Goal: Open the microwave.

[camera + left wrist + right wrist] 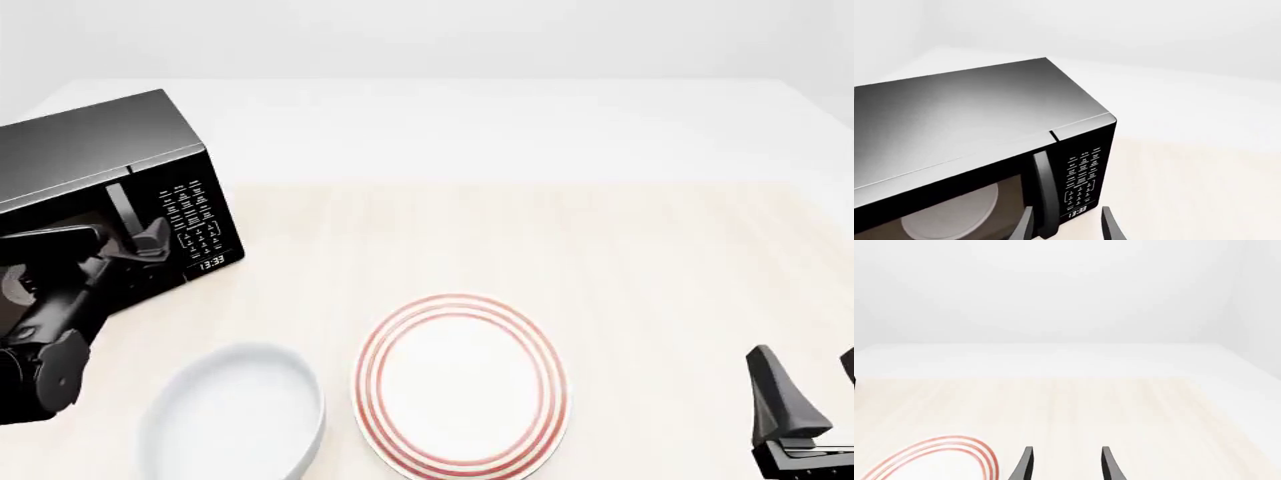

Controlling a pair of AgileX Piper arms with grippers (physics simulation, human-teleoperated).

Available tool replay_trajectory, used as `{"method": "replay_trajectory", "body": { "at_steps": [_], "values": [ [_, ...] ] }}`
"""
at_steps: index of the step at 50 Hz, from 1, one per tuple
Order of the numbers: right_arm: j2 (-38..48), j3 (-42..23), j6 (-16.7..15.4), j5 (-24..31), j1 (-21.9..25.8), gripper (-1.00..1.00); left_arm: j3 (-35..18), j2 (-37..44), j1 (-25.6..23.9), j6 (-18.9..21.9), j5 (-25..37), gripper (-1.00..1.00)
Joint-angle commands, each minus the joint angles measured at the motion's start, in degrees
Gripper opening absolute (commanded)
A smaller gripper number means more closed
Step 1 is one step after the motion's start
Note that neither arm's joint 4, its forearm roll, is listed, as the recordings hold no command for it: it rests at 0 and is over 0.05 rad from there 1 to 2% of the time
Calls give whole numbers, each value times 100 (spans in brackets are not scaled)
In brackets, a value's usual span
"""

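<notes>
Left wrist view, jaws spread wide astride microwave handle, right jaws open, empty.

Bowl and plate crowd the near table; beyond lies open.

Microwave cut by front view's left edge — left arm hides its door; keypad labels too small to read.

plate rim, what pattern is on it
The plate is white with thin red concentric rings around its rim; clearest in the front view.
</notes>
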Motion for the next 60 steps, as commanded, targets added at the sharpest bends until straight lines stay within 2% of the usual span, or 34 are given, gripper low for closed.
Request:
{"method": "replay_trajectory", "body": {
  "at_steps": [1, 28, 60],
  "values": [
    [1, 0, -1, 0, -1, 100, -185, 393, 73, -84, -91, 100],
    [0, 0, -1, 0, 0, 100, -244, 1118, 228, -304, -534, 100],
    [0, 0, 0, 0, -1, 100, -776, 1925, 47, -343, -461, 100]
  ]
}}
